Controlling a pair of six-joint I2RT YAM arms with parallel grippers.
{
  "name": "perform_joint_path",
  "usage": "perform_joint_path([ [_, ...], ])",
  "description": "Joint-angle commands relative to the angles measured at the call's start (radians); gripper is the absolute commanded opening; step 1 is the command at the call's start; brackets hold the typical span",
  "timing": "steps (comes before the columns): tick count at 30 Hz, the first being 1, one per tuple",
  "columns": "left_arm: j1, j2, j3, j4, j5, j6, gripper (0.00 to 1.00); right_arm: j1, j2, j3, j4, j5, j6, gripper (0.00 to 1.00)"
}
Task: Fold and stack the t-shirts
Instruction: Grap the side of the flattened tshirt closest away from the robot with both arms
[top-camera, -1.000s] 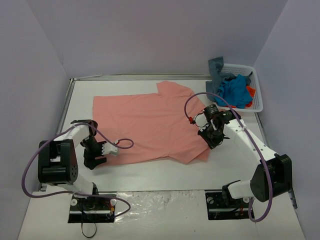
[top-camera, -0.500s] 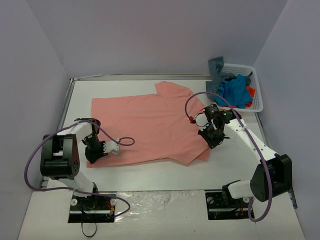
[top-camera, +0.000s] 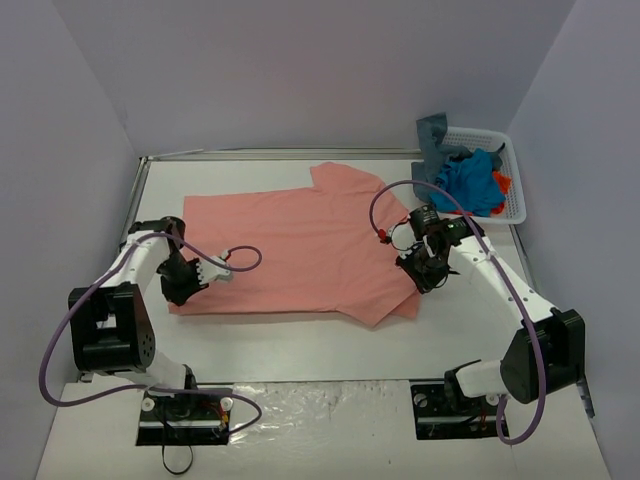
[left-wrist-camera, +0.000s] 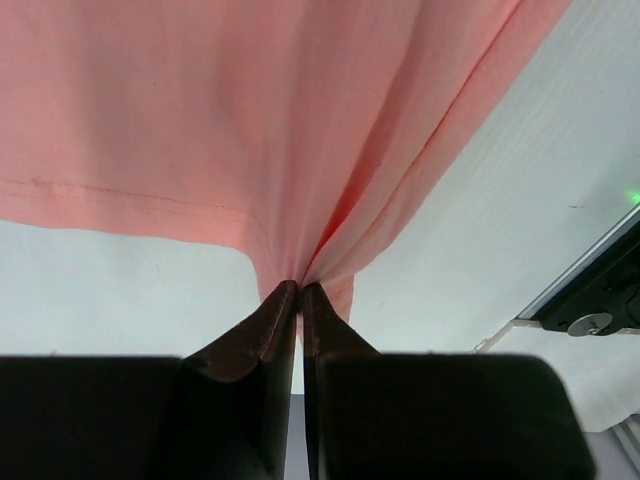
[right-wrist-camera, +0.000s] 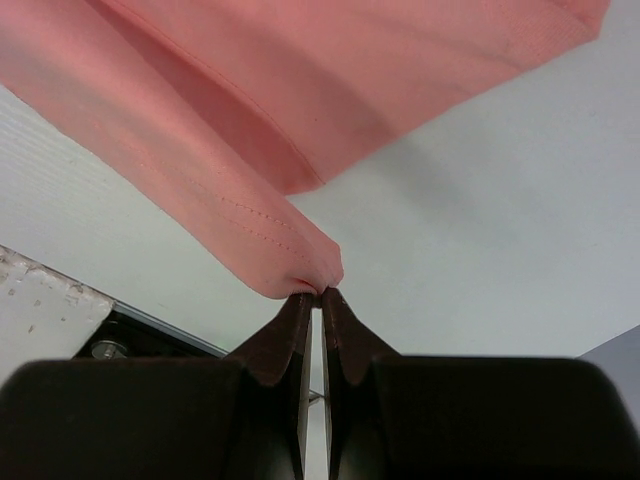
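Note:
A salmon-pink t-shirt (top-camera: 300, 250) lies spread flat across the middle of the white table. My left gripper (top-camera: 178, 290) is shut on its near-left hem corner, and the pink cloth (left-wrist-camera: 300, 150) bunches into folds at the pinched tips (left-wrist-camera: 300, 287). On the shirt's right side my right gripper (top-camera: 428, 278) is shut on a fold of the cloth (right-wrist-camera: 280, 250), which curls over the tips (right-wrist-camera: 320, 293). More t-shirts, bright blue (top-camera: 468, 182), grey-blue (top-camera: 433, 135) and orange-red (top-camera: 501, 183), sit heaped in the basket.
A white lattice basket (top-camera: 515, 175) stands at the back right corner of the table. The table's metal rim (top-camera: 135, 200) runs along the left and back. Purple cables loop over both arms, one (top-camera: 238, 260) hanging above the shirt.
My left gripper has closed on the shirt's near-left hem and drawn it back. The near edge of the shirt has shifted away from the front. The right gripper has hardly moved.

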Motion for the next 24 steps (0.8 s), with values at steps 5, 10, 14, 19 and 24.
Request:
perform_joint_path([
  [5,0.028,-0.038,0.006,-0.074,0.029,-0.032,0.04,-0.015,-0.007,0.083,-0.028,0.028,-0.029,0.00],
  [10,0.040,-0.060,0.013,-0.040,0.035,-0.066,0.03,-0.029,0.029,0.158,-0.017,0.037,-0.038,0.00],
  [14,0.040,-0.051,0.055,-0.041,0.038,-0.090,0.02,-0.039,0.081,0.204,-0.010,0.042,-0.047,0.00],
  [19,0.040,-0.017,0.102,-0.043,0.037,-0.102,0.02,-0.055,0.132,0.246,0.009,0.037,-0.058,0.00],
  [24,0.040,0.011,0.141,-0.037,0.027,-0.106,0.03,-0.059,0.199,0.307,0.029,0.039,-0.057,0.00],
])
